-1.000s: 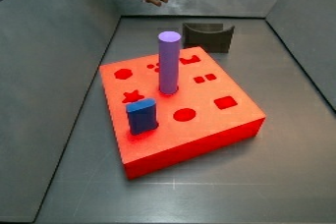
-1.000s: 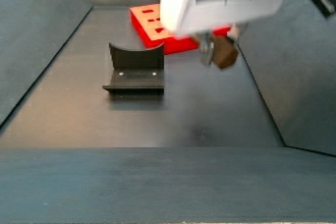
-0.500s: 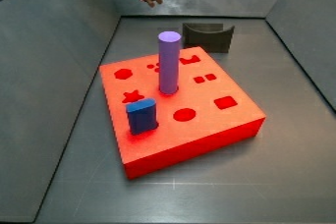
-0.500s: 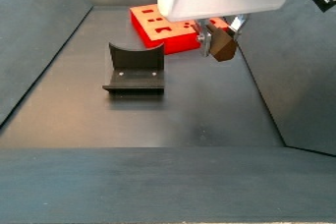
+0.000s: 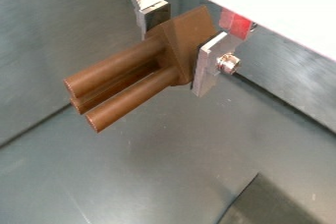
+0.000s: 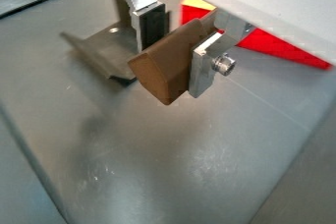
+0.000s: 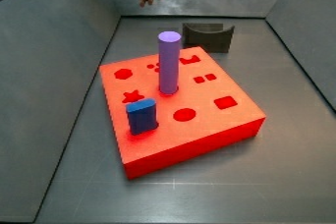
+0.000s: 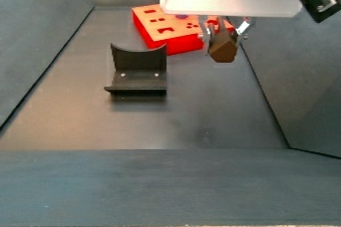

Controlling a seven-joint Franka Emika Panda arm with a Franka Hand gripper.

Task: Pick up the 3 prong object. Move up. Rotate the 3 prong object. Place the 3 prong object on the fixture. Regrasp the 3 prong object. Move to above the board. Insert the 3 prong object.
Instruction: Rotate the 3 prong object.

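Zero labels; 3 prong object (image 5: 132,83) in claw (image 5: 178,39), airborne.

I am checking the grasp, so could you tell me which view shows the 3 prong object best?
A wrist view: the 3 prong object fills it, prongs visible, clamped in the gripper. Another wrist view shows only its flat end; both side views show it small.

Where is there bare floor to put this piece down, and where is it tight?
The gripper, high up, holds the 3 prong object. Bare floor lies in front of the fixture and in front of the board. The board's top, with purple cylinder and blue block, is crowded.
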